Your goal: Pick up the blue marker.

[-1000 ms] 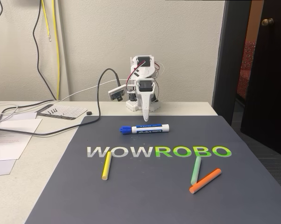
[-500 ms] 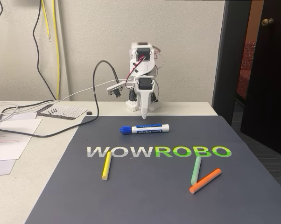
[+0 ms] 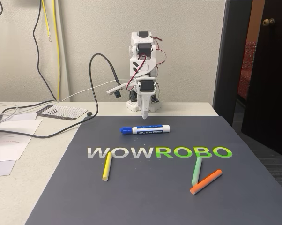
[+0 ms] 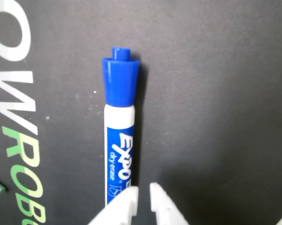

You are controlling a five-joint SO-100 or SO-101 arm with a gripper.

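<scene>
One blue marker (image 3: 145, 129) flat on dark mat (image 3: 145, 192), door (image 3: 268, 70) ajar.

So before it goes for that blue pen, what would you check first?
1. Blue marker lying free on the mat, nothing touching it: ok.
2. Gripper empty: ok.
3. Jaws spread enough to straddle the barrel: not ok, the gap looks narrow in the wrist view.
4. Gripper centred over the barrel: not ok, the tips sit at its edge.
5. Yellow stick and green stick out of the way: ok.
</scene>
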